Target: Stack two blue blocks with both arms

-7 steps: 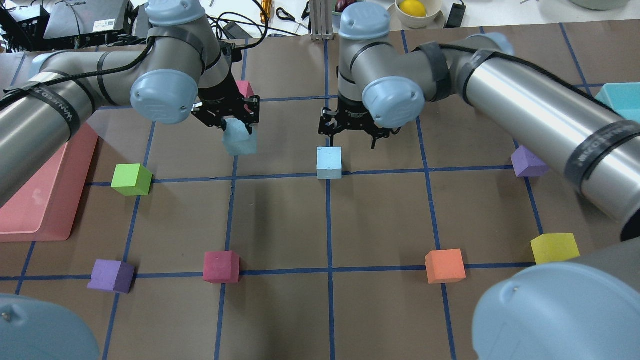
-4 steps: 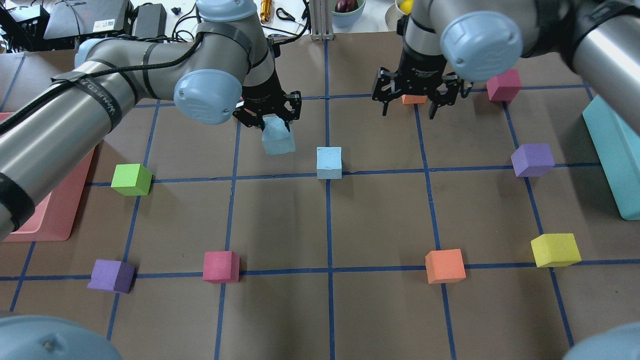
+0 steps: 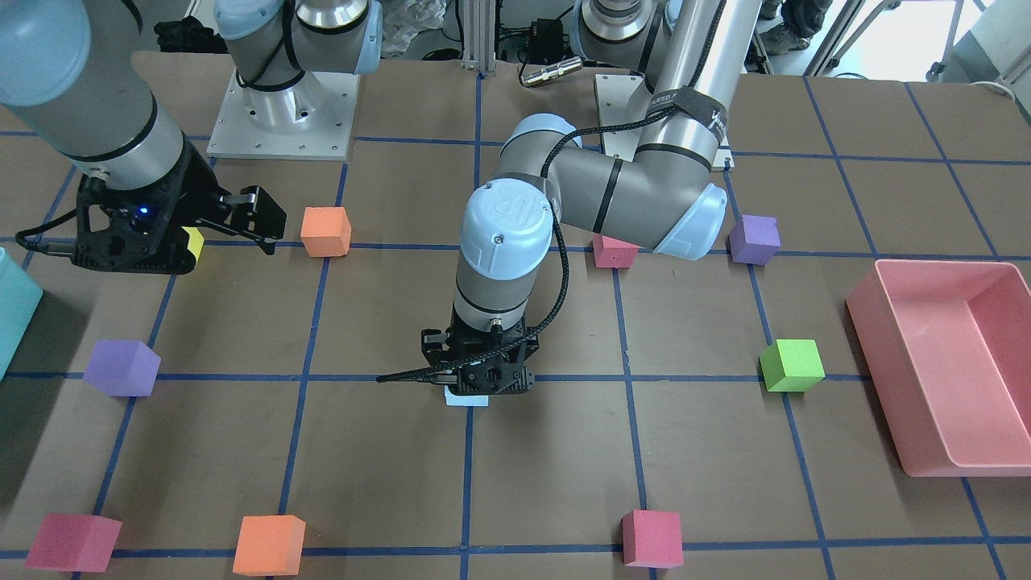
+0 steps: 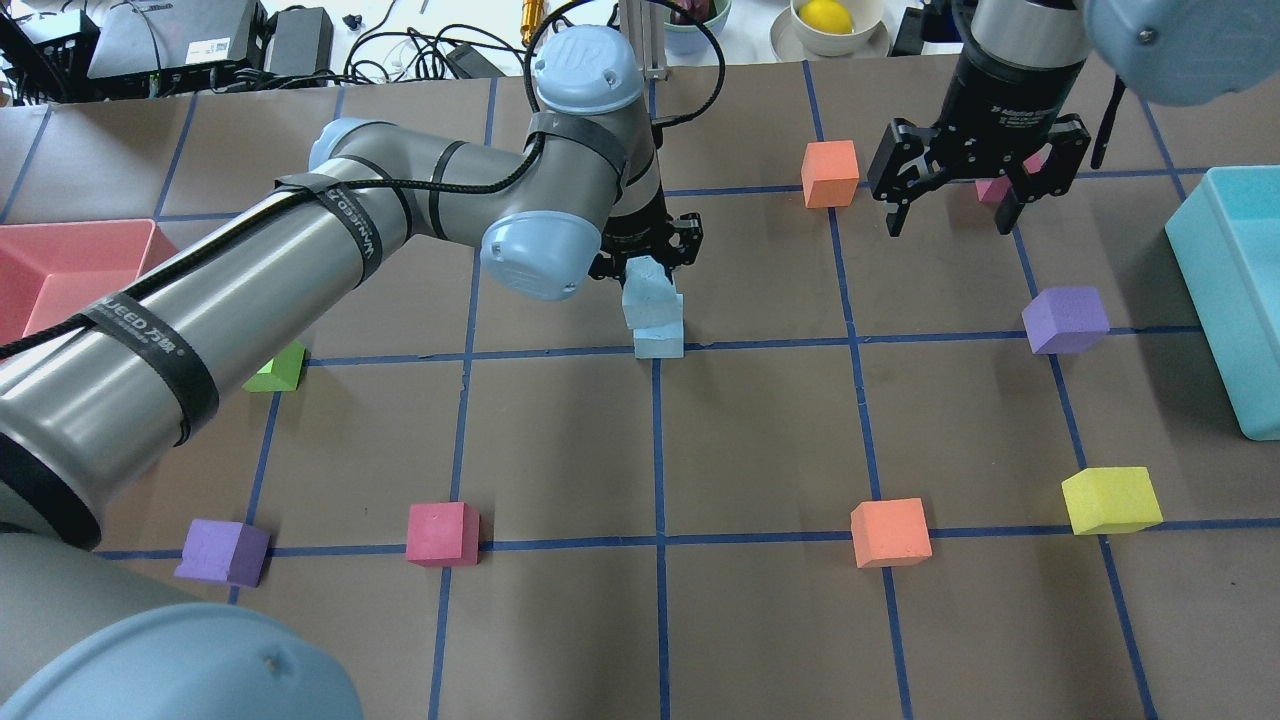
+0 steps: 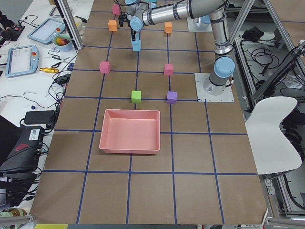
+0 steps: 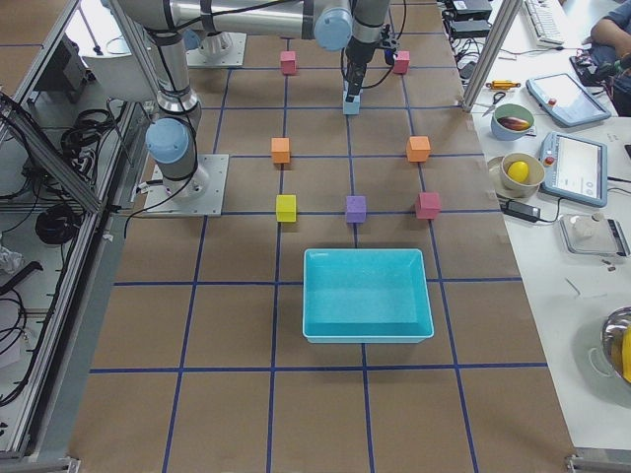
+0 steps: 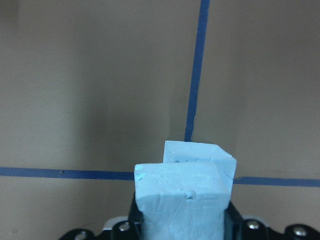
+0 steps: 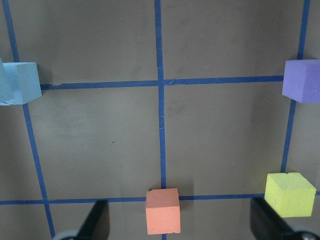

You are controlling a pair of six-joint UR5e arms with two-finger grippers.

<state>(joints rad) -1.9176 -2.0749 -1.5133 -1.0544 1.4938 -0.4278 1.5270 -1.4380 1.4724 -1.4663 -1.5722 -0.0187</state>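
- Brown paper-covered bench (image 3: 387, 475), marked with blue tape lines (image 3: 693, 376) and scattered with coloured cubes (image 3: 651, 538). Front-facing view: the left gripper (image 3: 481, 380) points straight down mid-bench, nearer the operators' edge than the robot's. A pale sliver of the lower blue block (image 3: 465, 399) shows beneath it.
- Overhead view: the left gripper is clenched on the held blue block (image 4: 645, 298), which sits skewed over the lower blue block at a crossing of the tape lines. Whether the two touch cannot be told. The right gripper (image 4: 950, 212) is spread wide and empty, high up and off to the right of the left one.
- Side views: the blue pair reads as one short column, too small for detail.
- Left wrist view: the held blue block overlaps the lower blue block only partly, offset sideways.
- Right wrist view: fingers apart, nothing between them.
- Risk: letting go with this skew and offset would likely tip the upper cube off. Pressing down could shove the lower one, and foam clinging to a pad could drag it.
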